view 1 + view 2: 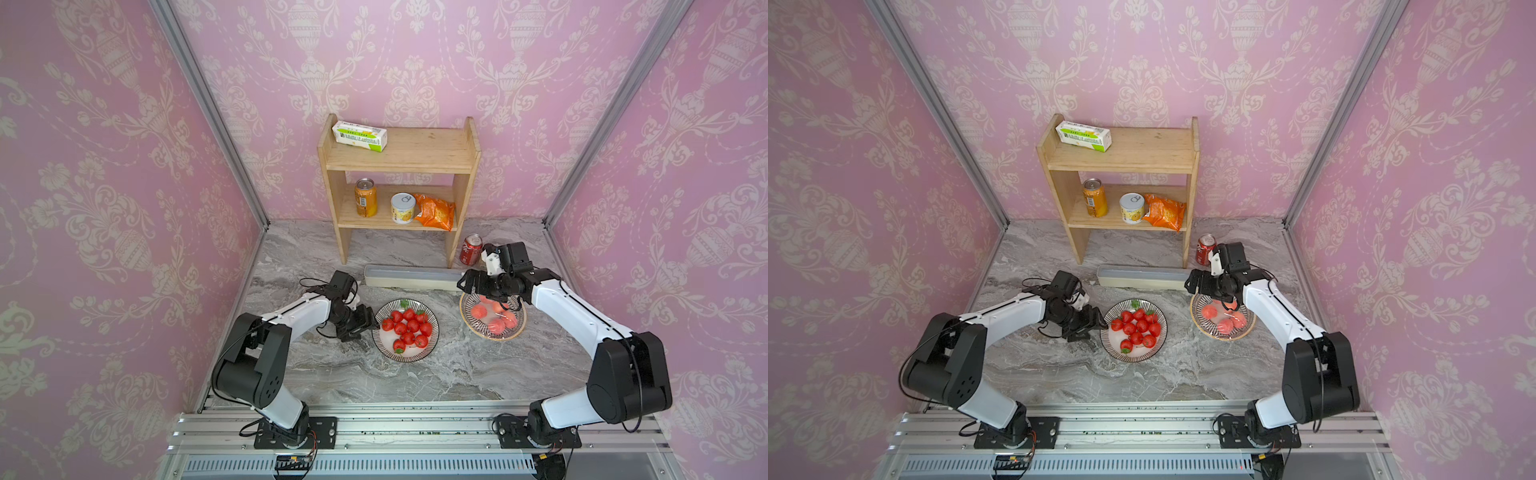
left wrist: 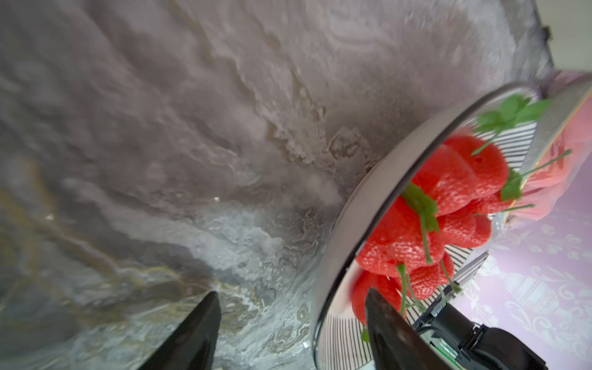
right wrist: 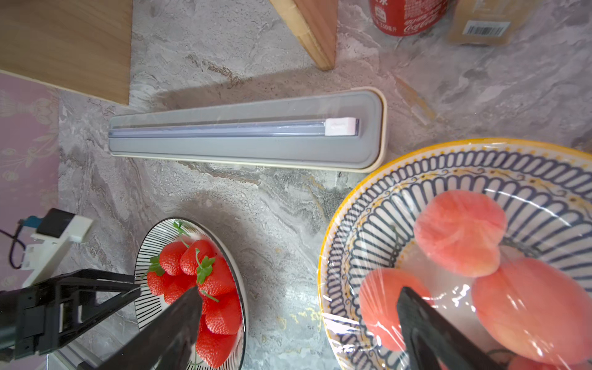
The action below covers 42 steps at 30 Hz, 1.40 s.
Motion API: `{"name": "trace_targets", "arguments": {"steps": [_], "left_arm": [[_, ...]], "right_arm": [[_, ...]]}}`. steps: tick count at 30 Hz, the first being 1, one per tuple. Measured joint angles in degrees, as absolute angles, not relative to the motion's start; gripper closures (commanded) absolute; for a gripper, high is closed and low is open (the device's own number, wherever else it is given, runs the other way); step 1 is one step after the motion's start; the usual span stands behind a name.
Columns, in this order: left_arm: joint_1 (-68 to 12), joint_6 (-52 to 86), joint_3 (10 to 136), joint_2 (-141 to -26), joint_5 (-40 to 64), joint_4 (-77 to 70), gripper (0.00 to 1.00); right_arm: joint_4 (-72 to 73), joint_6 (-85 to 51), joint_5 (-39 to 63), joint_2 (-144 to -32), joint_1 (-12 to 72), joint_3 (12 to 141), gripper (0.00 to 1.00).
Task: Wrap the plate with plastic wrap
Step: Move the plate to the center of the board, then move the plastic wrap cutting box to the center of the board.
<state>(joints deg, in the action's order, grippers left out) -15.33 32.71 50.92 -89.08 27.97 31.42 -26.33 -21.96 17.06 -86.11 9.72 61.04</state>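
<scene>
Nearest the arm bases, the left gripper (image 2: pixel 291 292) is standing released, its jaws spread to either side of the rim of the black-and-white striped ceramic plate (image 1: pixel 411 354) that is carrying the red strawberries (image 1: pixel 409 326). It is gripping nothing. No film is lying over this plate.

A little farther on, the clear, crinkly plastic wrap (image 3: pixel 339 323) is lying stretched over the yellow-rimmed, blue-patterned ceramic plate (image 3: pixel 384 205) and its pink peaches (image 3: pixel 458 230), and it is gathering in folds at the near rim. The right gripper (image 3: pixel 299 290) is hanging over that plate's edge with its jaws wide apart and empty. Whether a finger is touching the film is unclear.

The wrapping looks only half finished, and the step in hand seems to be letting go and clearing away. Doing it well probably means rising straight up with the jaws kept wide, because the film is clingy and a sideways drag could peel it off the rim. The loose folds at the edge may need pressing down under the rim.

Beyond both plates, the long cream dispenser box (image 3: pixel 250 147) is lying flat on the grey marble table (image 1: pixel 415 382) with its grey lid closed. It is lying just in front of the wooden shelf (image 1: pixel 407 149), and the red cola can (image 1: pixel 471 249) is standing near its end.
</scene>
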Motion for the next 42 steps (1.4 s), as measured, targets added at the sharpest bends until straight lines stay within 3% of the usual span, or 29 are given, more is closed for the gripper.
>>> {"name": "trace_targets", "arguments": {"steps": [2, 8, 17, 25, 34, 42], "left_arm": [[-12.5, 30.9, 52.5, -86.8, 26.5, 31.5, 0.01], [-5.7, 28.5, 59.6, -88.5, 26.4, 24.5, 0.01], [-5.4, 28.3, 71.9, -108.4, 28.3, 15.6, 0.05], [-6.2, 29.5, 76.9, -114.9, 31.4, 13.0, 0.13], [-7.9, 30.0, 77.3, -115.4, 35.1, 9.6, 0.22], [-7.4, 30.1, 71.9, -111.9, 34.1, 8.5, 0.21]], "right_arm": [[-25.9, -21.3, 17.1, -88.3, 9.3, 62.4, 0.03], [-23.6, -20.7, 16.8, -96.0, 8.4, 68.9, 0.02], [-20.2, -20.9, 15.3, -104.1, 8.2, 73.3, 0.02], [-18.8, -21.5, 17.5, -107.5, 8.2, 74.6, 0.00], [-16.7, -23.6, 19.6, -107.5, 8.5, 74.4, 0.04], [-13.4, -26.0, 19.5, -107.5, 9.9, 72.3, 0.04]]}}
